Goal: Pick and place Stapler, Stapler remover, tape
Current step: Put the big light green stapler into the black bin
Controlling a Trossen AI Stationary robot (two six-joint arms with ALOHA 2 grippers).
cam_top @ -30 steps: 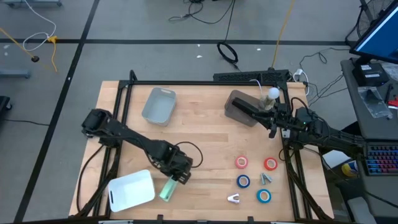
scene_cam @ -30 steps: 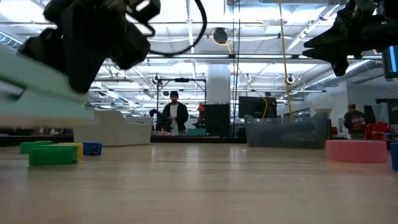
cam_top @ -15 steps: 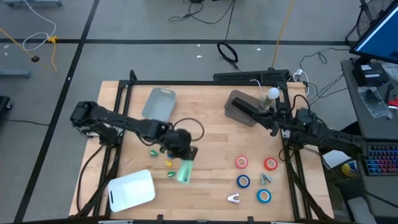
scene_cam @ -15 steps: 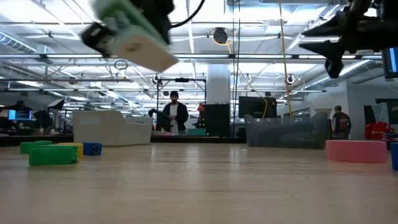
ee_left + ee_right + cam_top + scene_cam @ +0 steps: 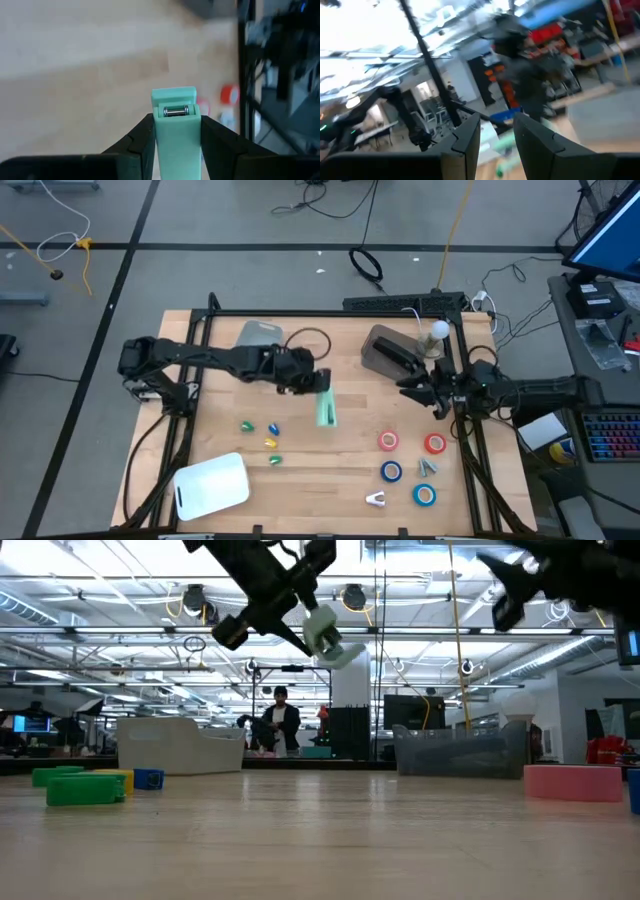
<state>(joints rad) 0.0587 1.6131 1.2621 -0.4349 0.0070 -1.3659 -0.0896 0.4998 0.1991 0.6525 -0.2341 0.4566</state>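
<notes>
A mint-green stapler (image 5: 326,410) hangs over the middle of the table, with my left gripper (image 5: 316,388) shut on it; the low view shows the stapler (image 5: 326,638) high above the tabletop. Two red tape rolls (image 5: 388,441) (image 5: 434,444) and two blue ones (image 5: 391,471) (image 5: 425,495) lie flat at the near right. Beside them lie two small metal stapler removers (image 5: 375,499) (image 5: 427,466). My right gripper (image 5: 410,386) is raised at the right, by the dark grey bin (image 5: 382,352), open, with nothing between its fingers (image 5: 470,135). My left gripper pinches the stapler's two long sides (image 5: 177,137) between its two fingers, at the end nearer the wrist. The fingers lie along the stapler and slant downward. The stapler's free end (image 5: 173,95) juts out past the fingertips, lifted clear of the table.
A light grey bin (image 5: 252,332) stands at the far left, partly under my left arm. A white bin (image 5: 212,485) sits at the near left. Several small green, blue and yellow pieces (image 5: 270,443) lie between them. Bare wood lies under the stapler.
My left gripper has carried the stapler up from beside the white bin toward the table's middle and far side, swinging round as it went; the stapler stays in the hold, clear of the table. My right gripper has tipped upward.
</notes>
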